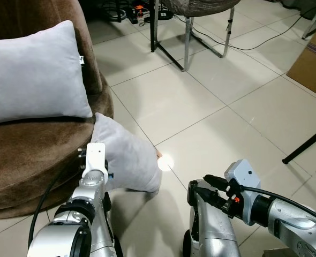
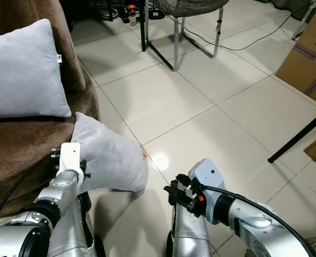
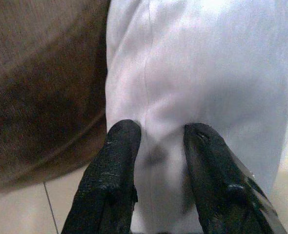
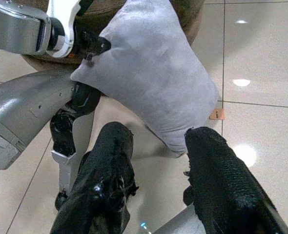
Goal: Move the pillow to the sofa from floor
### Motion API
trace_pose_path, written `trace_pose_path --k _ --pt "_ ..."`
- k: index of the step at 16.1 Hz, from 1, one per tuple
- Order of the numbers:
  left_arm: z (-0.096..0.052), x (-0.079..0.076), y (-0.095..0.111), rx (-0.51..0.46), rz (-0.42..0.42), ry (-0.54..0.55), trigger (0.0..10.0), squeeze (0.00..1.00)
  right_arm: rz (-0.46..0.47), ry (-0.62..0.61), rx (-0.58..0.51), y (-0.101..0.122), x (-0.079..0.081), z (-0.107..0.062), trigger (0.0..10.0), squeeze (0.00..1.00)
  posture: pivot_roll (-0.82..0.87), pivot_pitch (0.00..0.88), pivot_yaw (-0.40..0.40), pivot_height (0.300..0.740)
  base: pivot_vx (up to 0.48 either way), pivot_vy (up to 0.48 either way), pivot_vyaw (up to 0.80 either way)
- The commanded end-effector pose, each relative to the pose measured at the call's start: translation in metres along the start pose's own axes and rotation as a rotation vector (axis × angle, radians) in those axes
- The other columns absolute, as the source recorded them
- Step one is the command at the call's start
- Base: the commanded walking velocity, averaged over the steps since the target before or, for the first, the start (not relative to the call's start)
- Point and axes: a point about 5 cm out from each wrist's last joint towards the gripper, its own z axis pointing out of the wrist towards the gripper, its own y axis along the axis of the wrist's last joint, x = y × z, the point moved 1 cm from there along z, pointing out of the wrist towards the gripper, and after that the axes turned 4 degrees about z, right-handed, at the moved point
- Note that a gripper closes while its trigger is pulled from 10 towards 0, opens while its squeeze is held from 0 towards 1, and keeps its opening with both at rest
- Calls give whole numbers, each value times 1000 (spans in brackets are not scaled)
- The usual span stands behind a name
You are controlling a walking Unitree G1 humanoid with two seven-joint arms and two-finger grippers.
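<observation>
A light grey pillow stands on the tiled floor, leaning against the base of the brown sofa. My left gripper is open at the pillow's near edge, with its two black fingers apart. A second grey pillow lies on the sofa seat against the backrest. My right gripper hangs open low over the floor, to the right of the floor pillow and not touching it. The right wrist view also shows the left gripper's fingers at the pillow's corner.
Metal chair legs and cables lie ahead across the tiles. A cardboard box stands at the right, with a black pole slanting to the floor below it. A small orange tag lies beside the pillow.
</observation>
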Motion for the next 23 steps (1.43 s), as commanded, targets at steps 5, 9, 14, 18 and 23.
trace_pose_path --k 5,9,14,18,23 --pt "-5 -15 2 2 -14 -166 10000 1000 -1 9 16 -2 1 -3 10000 0 -233 73 -5 485 0 0 0" --pt "-23 -20 -2 1 -8 -218 10000 1000 3 6 17 -4 2 -4 10000 0 -229 69 3 485 0 0 0" --pt "-51 -24 -4 7 -17 -192 10000 1000 5 7 18 -6 3 -4 10000 0 -222 64 13 485 0 0 0" --pt "-56 -21 -19 105 -41 -175 10000 1000 7 7 19 -6 3 -3 10000 0 -222 66 11 485 0 0 0" --pt "-25 -8 -28 220 -156 -175 10000 820 6 17 28 -7 3 0 10000 0 -230 82 -6 485 0 0 0"
